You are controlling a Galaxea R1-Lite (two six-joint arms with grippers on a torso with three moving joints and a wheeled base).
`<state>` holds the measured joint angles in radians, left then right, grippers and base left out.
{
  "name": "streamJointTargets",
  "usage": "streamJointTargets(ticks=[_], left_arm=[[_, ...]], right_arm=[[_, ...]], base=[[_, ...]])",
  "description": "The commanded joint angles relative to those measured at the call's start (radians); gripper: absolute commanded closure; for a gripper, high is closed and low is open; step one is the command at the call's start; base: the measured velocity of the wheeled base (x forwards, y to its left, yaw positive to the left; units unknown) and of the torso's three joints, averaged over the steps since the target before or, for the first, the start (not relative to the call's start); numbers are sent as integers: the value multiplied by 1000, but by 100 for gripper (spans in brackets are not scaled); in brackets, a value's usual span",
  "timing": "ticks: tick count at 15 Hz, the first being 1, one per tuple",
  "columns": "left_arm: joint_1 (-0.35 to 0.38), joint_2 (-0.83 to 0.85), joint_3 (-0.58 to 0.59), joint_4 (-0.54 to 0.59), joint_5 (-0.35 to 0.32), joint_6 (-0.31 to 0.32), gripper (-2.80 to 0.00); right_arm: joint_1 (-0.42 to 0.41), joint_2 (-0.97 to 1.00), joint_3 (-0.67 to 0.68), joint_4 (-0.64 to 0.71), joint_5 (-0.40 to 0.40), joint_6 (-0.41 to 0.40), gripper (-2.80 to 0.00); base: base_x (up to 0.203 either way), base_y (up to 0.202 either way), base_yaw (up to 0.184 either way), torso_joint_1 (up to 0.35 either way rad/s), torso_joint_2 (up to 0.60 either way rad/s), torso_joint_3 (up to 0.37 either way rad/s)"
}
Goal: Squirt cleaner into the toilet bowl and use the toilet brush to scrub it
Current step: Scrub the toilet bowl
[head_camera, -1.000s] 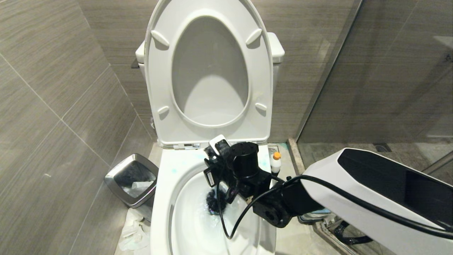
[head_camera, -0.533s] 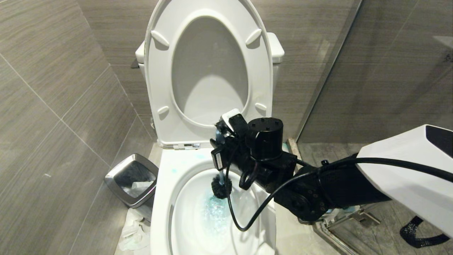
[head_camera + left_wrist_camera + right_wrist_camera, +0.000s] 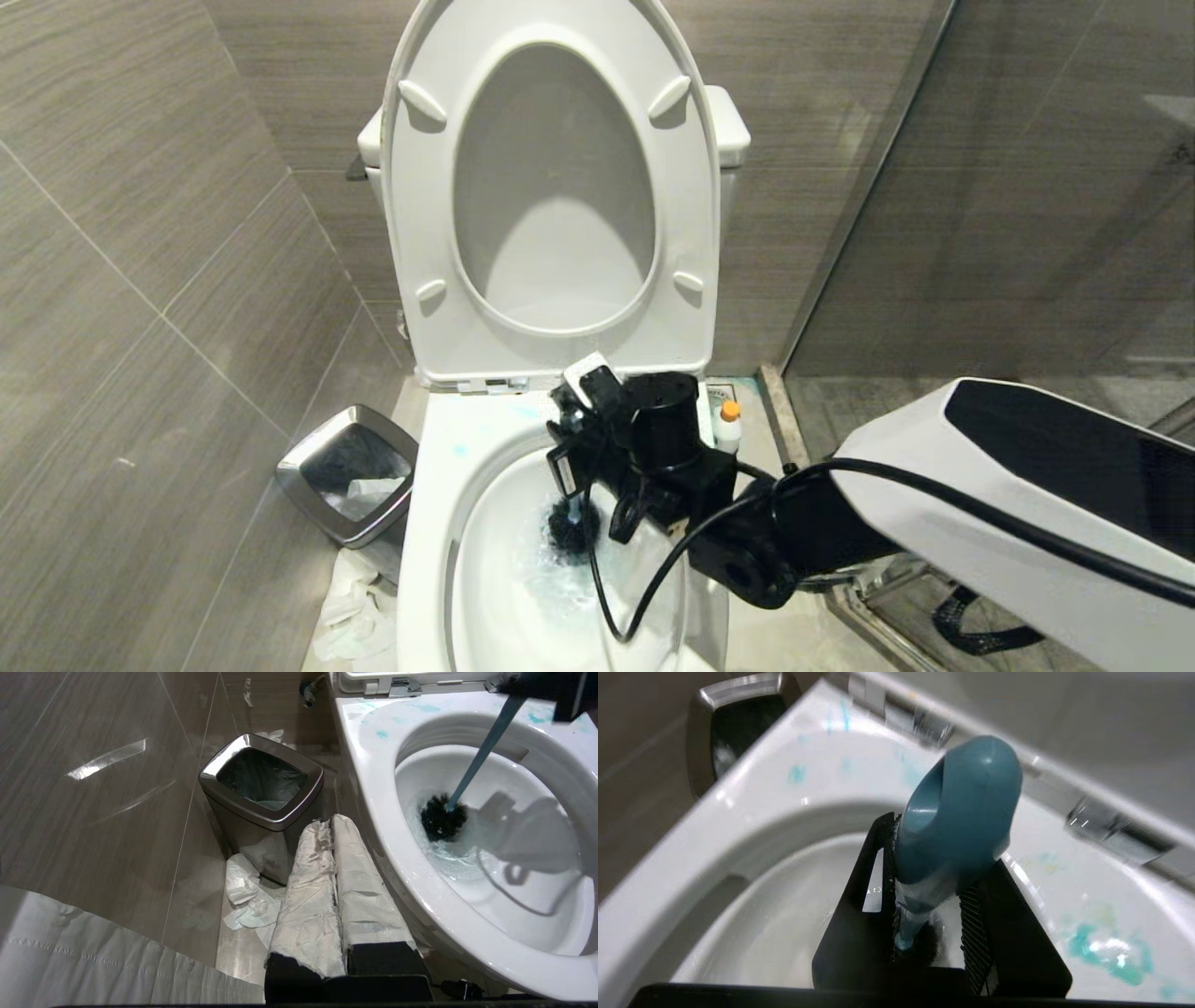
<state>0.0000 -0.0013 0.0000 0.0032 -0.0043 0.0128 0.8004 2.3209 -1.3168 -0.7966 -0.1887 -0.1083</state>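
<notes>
The white toilet bowl (image 3: pixel 437 485) stands open, seat and lid raised, with blue cleaner streaks on its rim (image 3: pixel 1106 947) and blue foam in the water. My right gripper (image 3: pixel 577 448) reaches over the back of the bowl and is shut on the blue-grey toilet brush handle (image 3: pixel 962 812). The shaft (image 3: pixel 481 751) slants down and its black bristle head (image 3: pixel 441 819) sits in the water (image 3: pixel 569 527). The cleaner (image 3: pixel 727 425), a white bottle with an orange cap, stands on the floor right of the bowl. My left gripper (image 3: pixel 327 826), shut and wrapped in white, is parked low beside the bowl's left side.
A square steel bin (image 3: pixel 347 471) stands on the floor left of the toilet, with crumpled white tissue (image 3: pixel 355 607) in front of it. Tiled wall closes the left side. A glass shower partition (image 3: pixel 934 187) and its floor sill run along the right.
Half a second ago my right gripper had lifted the brush up toward the back of the bowl. It has come down again and the bristle head is back in the water.
</notes>
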Motion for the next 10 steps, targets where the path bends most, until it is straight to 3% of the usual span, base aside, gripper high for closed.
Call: streamJointTargets(ticks=[1, 5, 10], left_arm=[[0, 1, 2, 0, 0, 0, 0], [0, 1, 2, 0, 0, 0, 0], [0, 1, 2, 0, 0, 0, 0]], right_arm=[[-1, 107, -20, -3, -11, -4, 0], [1, 59, -1, -3, -21, -29, 0], [23, -224, 100, -1, -15, 0, 0]], base=[[0, 0, 0, 0, 0, 0], [0, 0, 0, 0, 0, 0], [0, 0, 0, 0, 0, 0]])
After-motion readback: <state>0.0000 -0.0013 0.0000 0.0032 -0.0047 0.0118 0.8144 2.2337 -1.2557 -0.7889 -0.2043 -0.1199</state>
